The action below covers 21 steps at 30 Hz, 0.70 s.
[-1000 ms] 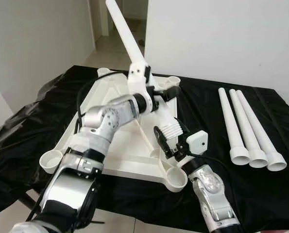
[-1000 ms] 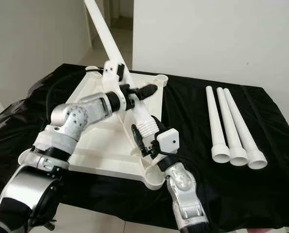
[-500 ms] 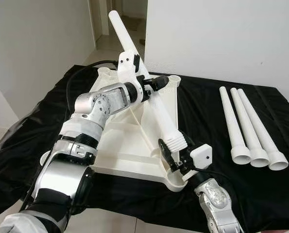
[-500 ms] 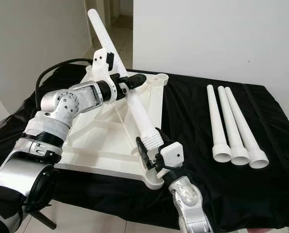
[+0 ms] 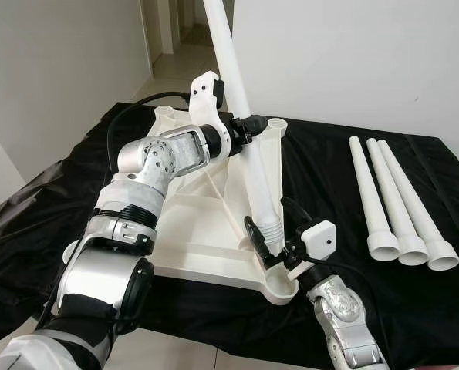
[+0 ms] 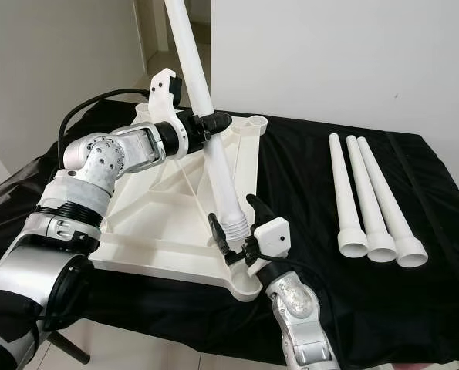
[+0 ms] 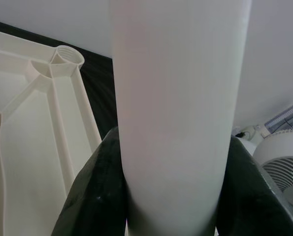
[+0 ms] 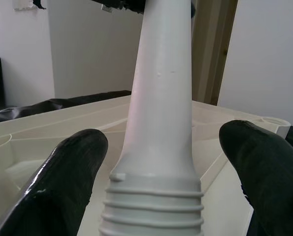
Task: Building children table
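A white tabletop [image 5: 189, 231] lies upside down on the black-draped table, with round sockets at its corners. One long white leg [image 5: 244, 123] stands nearly upright above it. My left gripper [image 5: 248, 129] is shut on its middle; in the left wrist view the leg [image 7: 178, 98] sits tight between both black fingers [image 7: 94, 191]. The leg's threaded end [image 5: 269, 226] hangs just above the near right corner socket [image 5: 281, 287]. My right gripper [image 5: 269, 228] is open around that threaded end [image 8: 153, 206], with its fingers [image 8: 72, 172] a little apart from it on each side.
Three more white legs [image 5: 399, 208] lie side by side on the black cloth [image 5: 345, 177] to the right, flared ends toward me. A white wall stands behind the table and a doorway [image 5: 175, 31] opens at the back left. The table's near edge is close under my arms.
The leg has swung from a steep lean to nearly upright, and its threaded end has come down toward the near right corner socket. My right gripper stayed around that end.
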Motion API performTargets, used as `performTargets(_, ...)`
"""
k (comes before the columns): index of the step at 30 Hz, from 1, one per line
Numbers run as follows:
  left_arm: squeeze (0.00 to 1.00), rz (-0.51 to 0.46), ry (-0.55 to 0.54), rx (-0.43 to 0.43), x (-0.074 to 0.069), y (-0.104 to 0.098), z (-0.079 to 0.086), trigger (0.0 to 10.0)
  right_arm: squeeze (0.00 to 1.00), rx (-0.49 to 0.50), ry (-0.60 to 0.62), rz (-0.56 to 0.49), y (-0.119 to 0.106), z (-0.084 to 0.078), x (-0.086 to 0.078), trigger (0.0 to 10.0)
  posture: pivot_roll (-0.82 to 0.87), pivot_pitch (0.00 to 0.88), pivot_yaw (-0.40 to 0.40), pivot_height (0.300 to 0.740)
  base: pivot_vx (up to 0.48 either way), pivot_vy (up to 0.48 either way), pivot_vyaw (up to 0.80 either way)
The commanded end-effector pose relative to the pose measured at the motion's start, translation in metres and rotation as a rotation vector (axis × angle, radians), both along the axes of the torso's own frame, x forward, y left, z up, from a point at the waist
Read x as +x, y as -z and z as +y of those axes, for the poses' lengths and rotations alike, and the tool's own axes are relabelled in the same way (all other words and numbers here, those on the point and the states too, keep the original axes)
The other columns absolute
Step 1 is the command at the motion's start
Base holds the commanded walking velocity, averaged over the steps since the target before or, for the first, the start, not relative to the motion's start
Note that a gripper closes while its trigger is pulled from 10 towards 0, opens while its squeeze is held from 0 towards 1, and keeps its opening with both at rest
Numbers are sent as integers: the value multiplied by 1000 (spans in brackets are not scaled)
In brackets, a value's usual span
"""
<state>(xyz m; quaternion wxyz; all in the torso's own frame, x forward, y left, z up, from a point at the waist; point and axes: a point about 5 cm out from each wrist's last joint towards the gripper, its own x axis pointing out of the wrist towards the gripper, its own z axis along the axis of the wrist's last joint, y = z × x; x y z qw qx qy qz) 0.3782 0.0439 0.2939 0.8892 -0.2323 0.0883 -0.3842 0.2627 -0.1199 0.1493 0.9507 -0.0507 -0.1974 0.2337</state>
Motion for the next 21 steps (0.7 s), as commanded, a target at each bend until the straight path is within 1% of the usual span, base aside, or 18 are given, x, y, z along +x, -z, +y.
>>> performTargets(1, 0, -95, 131, -48, -4, -15, -3, 10000, 1000, -1, 2, -3, -3, 0, 1, 10000, -22, 28, 28, 740, 0, 0, 0)
performTargets(2, 0, -106, 124, -59, -4, -18, -2, 10000, 1000, 0, 11, 20, -3, 0, 3, 10000, -22, 28, 28, 740, 0, 0, 0)
performTargets(3, 0, -106, 124, -59, -4, -18, -2, 10000, 1000, 0, 11, 20, -3, 0, 3, 10000, -22, 28, 28, 740, 0, 0, 0)
performTargets(4, 0, -129, 117, -61, -4, -21, -1, 10000, 1000, 9, 19, 44, -3, 0, 4, 10000, -23, 28, 26, 740, 0, 0, 0)
performTargets(5, 0, -129, 117, -61, -4, -21, -1, 10000, 1000, 9, 19, 44, -3, 0, 4, 10000, -23, 28, 26, 740, 0, 0, 0)
performTargets(6, 0, -159, 109, -55, -6, -24, 0, 10000, 0, 22, 23, 68, -5, 1, 6, 10000, -23, 28, 26, 740, 0, 0, 0)
performTargets(7, 0, -212, 108, -48, -10, -28, -2, 10000, 0, 45, 31, 99, -9, 3, 10, 10000, -24, 28, 26, 740, 0, 0, 0)
performTargets(8, 0, -263, 101, -29, -15, -31, -4, 10000, 0, 53, 50, 105, -15, 4, 13, 10000, -25, 28, 26, 740, 0, 0, 0)
performTargets(9, 0, -263, 101, -29, -15, -31, -4, 10000, 0, 53, 50, 105, -15, 4, 13, 10000, -25, 28, 26, 740, 0, 0, 0)
performTargets(10, 0, -295, 96, -17, -18, -33, -6, 10000, 0, 57, 64, 105, -18, 5, 14, 10000, -25, 28, 26, 740, 0, 0, 0)
performTargets(11, 0, -295, 96, -17, -18, -33, -6, 10000, 0, 57, 64, 105, -18, 5, 14, 10000, -25, 28, 26, 740, 0, 0, 0)
performTargets(13, 0, -358, 63, 8, -24, -35, -10, 10000, 0, 41, 77, 108, -24, 6, 19, 10000, -20, 27, 17, 740, 0, 0, 0)
performTargets(14, 0, -358, 63, 8, -24, -35, -10, 10000, 0, 41, 77, 108, -24, 6, 19, 10000, -20, 27, 17, 740, 0, 0, 0)
performTargets(16, 0, -415, 5, 41, -27, -33, -13, 10000, 0, -9, 80, 121, -28, 7, 24, 10000, -16, 26, 14, 740, 0, 0, 0)
performTargets(17, 0, -415, 5, 41, -27, -33, -13, 10000, 0, -9, 80, 121, -28, 7, 24, 10000, -16, 26, 14, 740, 0, 0, 0)
performTargets(18, 0, -429, -11, 57, -28, -32, -14, 10000, 0, -67, 89, 112, -30, 8, 26, 10000, -14, 25, 12, 740, 0, 0, 0)
performTargets(19, 0, -429, -11, 57, -28, -32, -14, 10000, 0, -67, 89, 112, -30, 8, 26, 10000, -14, 25, 12, 740, 0, 0, 0)
performTargets(21, 0, -462, -47, 82, -30, -29, -17, 10000, 0, -110, 121, 116, -37, 7, 35, 10000, -8, 19, 7, 740, 0, 0, 0)
